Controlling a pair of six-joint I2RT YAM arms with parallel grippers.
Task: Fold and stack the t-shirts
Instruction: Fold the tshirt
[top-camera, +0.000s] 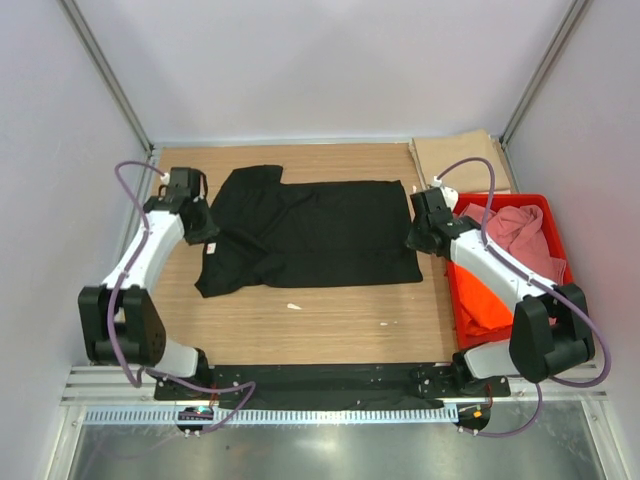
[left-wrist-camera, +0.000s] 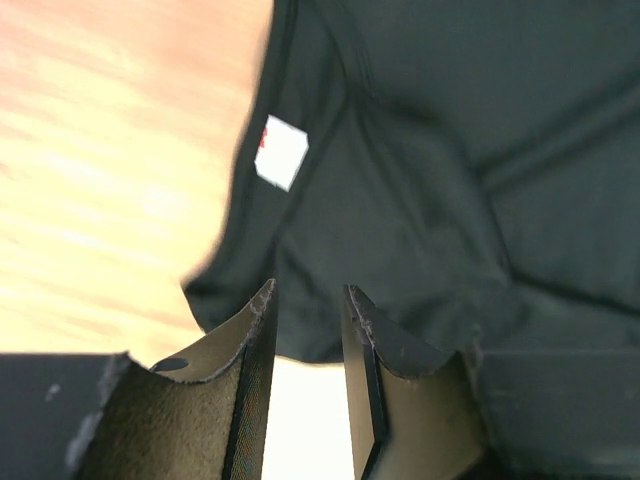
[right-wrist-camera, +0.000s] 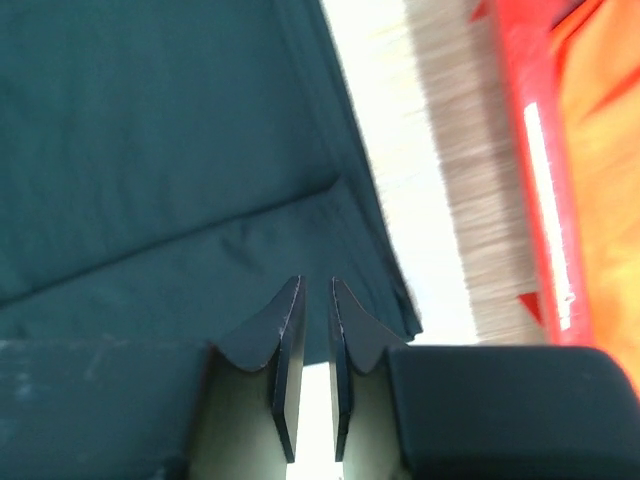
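The wooden table is carrying the black t-shirt, which is lying across its far half with only the near long side doubled in, collar end toward the left arm and hem end toward the right. It is looking to me like the gap between one fold and the next. The body is lying fairly smooth, but the collar end is bunching and sticking out unevenly. I would be flattening that end before bringing it across to the hem, and pinching both layers so the fold is not opening.

The red crate is sitting at the table's right edge, close to the right arm, with the dusty pink t-shirt and the bright orange t-shirt heaped in it. The tan t-shirt is lying folded in the far right corner. Bare wood toward the arms is giving room to work. The right side is tighter.

The left gripper is hovering at the collar end, its fingers a little apart and gripping nothing. The right gripper is hovering over the hem corner, parted only slightly and also empty.

A white label is showing near the collar.
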